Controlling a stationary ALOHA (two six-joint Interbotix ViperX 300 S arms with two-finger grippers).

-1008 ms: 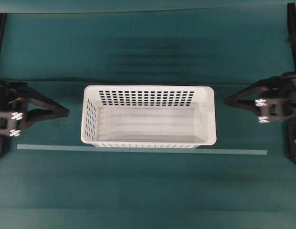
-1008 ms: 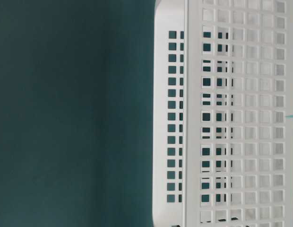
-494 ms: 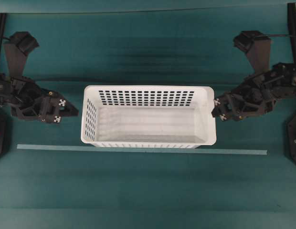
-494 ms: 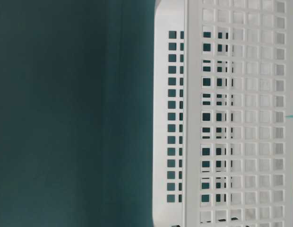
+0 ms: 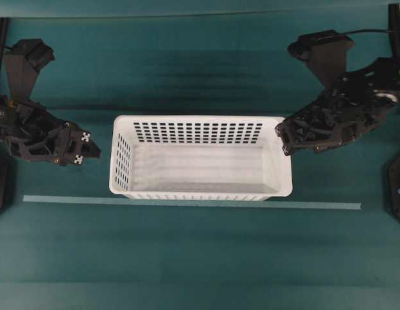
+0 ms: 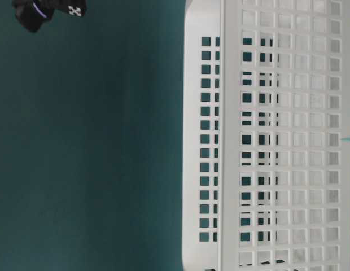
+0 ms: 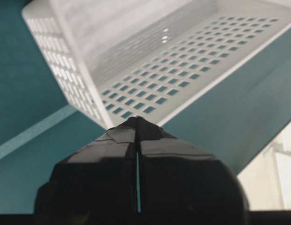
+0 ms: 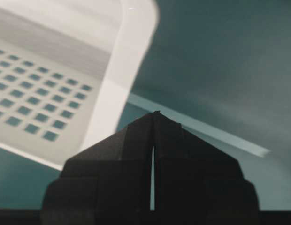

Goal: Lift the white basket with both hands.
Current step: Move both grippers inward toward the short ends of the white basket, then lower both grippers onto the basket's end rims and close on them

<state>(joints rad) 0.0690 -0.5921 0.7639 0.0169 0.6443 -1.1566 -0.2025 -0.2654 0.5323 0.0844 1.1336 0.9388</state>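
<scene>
Teal cloth covers the counter (image 5: 200, 258), and the white basket (image 5: 200, 158) sits empty on it between the two hands, just ahead of each one's tips. The left hand (image 5: 90, 147) stands a little short of the near end wall and the right hand (image 5: 282, 139) hovers at the far end's rim; both have their fingers pressed together and hold nothing. The basket looks light, stiff and slick, so the rolled rim at each short end seems the best grip.

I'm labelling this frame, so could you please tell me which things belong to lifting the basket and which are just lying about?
Belongs to the job:
white basket
left gripper, jaws shut
right gripper, jaws shut

Lying about:
pale tape strip
green table cover
</scene>
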